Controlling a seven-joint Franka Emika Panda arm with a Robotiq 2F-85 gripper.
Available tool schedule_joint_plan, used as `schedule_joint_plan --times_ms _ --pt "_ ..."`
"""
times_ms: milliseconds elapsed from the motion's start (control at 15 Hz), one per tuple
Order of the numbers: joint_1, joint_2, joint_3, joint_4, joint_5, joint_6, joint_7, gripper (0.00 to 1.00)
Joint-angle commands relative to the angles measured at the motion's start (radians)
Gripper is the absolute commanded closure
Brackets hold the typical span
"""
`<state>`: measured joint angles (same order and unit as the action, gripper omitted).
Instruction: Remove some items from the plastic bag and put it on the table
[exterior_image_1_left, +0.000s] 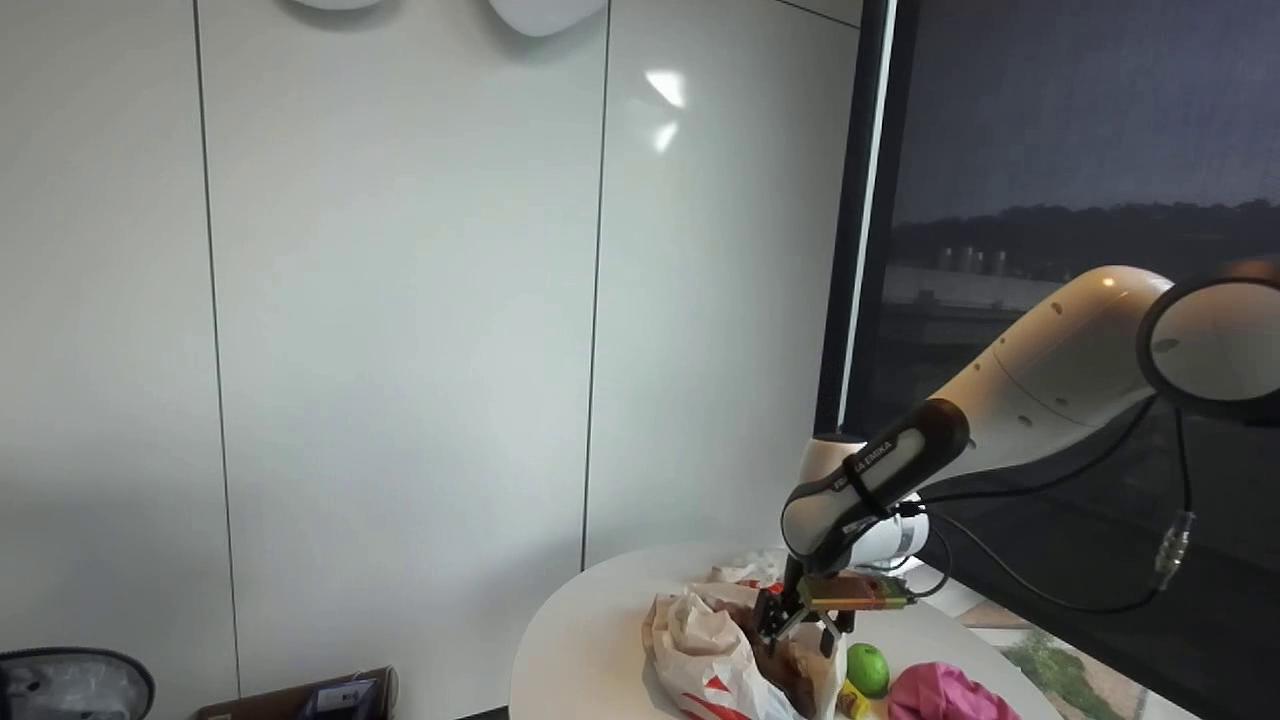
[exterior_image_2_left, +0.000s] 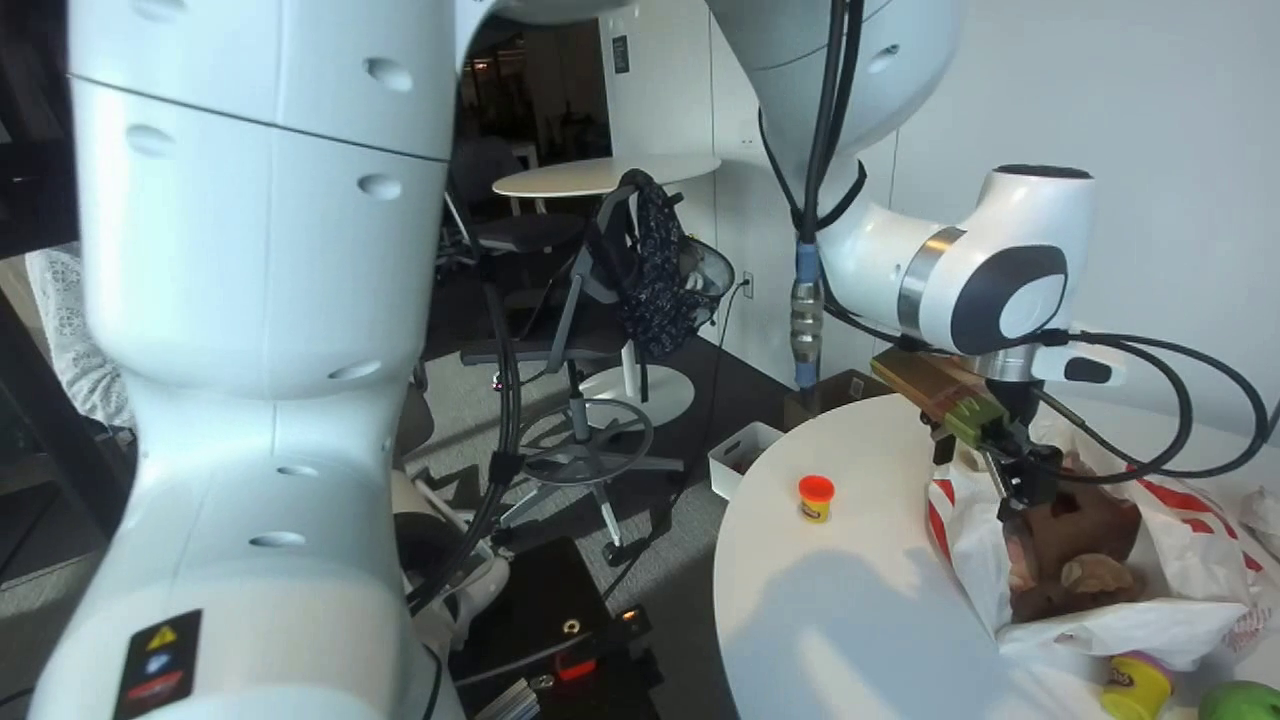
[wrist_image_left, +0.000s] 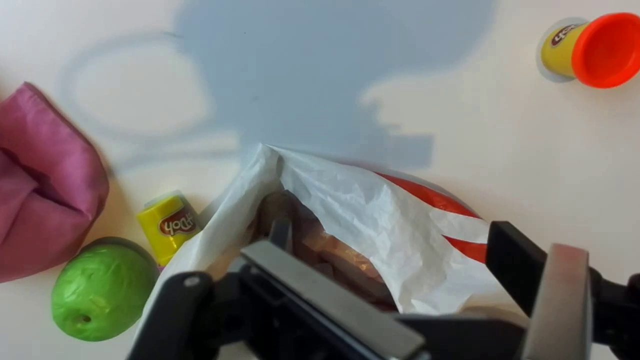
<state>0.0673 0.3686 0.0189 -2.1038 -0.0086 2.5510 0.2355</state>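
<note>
The plastic bag (exterior_image_2_left: 1190, 560), whitish, wrinkled and printed in red, lies on the round white table (exterior_image_2_left: 860, 590) with its mouth open. Brown contents (exterior_image_2_left: 1085, 525) show inside it, among them a tan lump (exterior_image_2_left: 1095, 575); what they are I cannot tell. My gripper (exterior_image_1_left: 799, 634) points down at the bag's mouth, its jaws wide apart and nothing held between them. In the wrist view one finger (wrist_image_left: 281, 233) is over the dark brown inside, the opposite one over the bag's red-striped side. Whether either touches the bag is unclear.
Beside the bag lie a yellow Play-Doh tub (wrist_image_left: 170, 227), a green round object (wrist_image_left: 102, 295) and a bright pink cloth-like lump (wrist_image_left: 50, 200). A red-lidded tub (exterior_image_2_left: 815, 497) stands nearer the table's edge. Crumpled white plastic (exterior_image_1_left: 748, 568) sits behind the bag.
</note>
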Motion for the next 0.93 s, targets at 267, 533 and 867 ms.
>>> schedule_joint_plan --times_ms 267,533,867 --pt "0.138 0.258 -0.177 0.263 -0.176 0.059 0.205 0.0" --pt "0.155 0.342 -0.208 0.336 -0.172 0.057 0.245 0.0" --pt "0.165 0.447 -0.238 0.421 -0.164 0.064 0.287 0.0"
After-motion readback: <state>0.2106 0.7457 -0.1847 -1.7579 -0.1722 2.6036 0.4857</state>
